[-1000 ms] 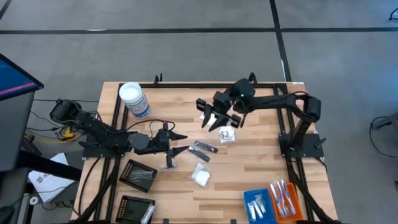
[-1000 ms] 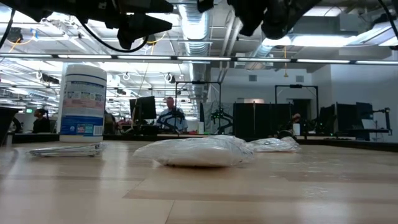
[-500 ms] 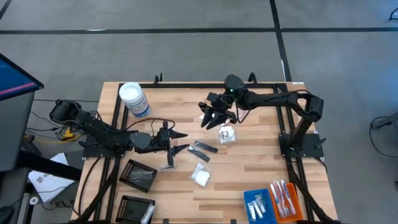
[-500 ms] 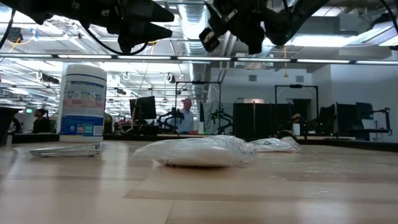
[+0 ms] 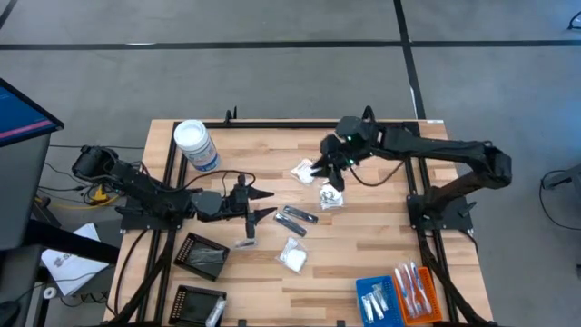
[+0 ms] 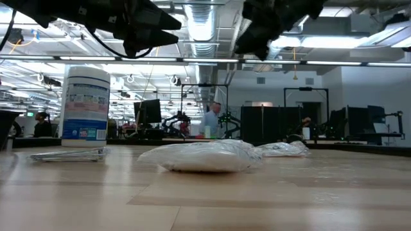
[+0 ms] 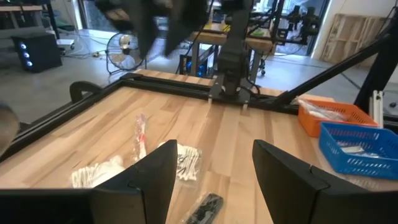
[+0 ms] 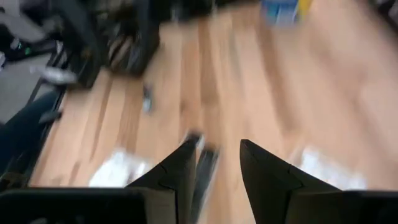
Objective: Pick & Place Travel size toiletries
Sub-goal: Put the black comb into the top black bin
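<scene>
Toiletries lie mid-table (image 5: 363, 245): white crinkly sachets (image 5: 292, 257), slim dark sticks (image 5: 296, 216), a clear-wrapped packet (image 5: 331, 196). Right claw (image 5: 329, 169) hovers over the packet, fingers slightly parted, empty. Left claw (image 5: 265, 204) waits beside the sticks, spread open, empty.

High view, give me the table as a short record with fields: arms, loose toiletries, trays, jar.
left gripper: open, empty, high over the table's left-middle
right gripper: open, empty, above the white sachets
white sachets: loose at table centre, another nearer the front
dark sticks: flat at centre
blue tray: front right, beside orange tray
black trays: front left
white-lidded jar: upright, back left
</scene>
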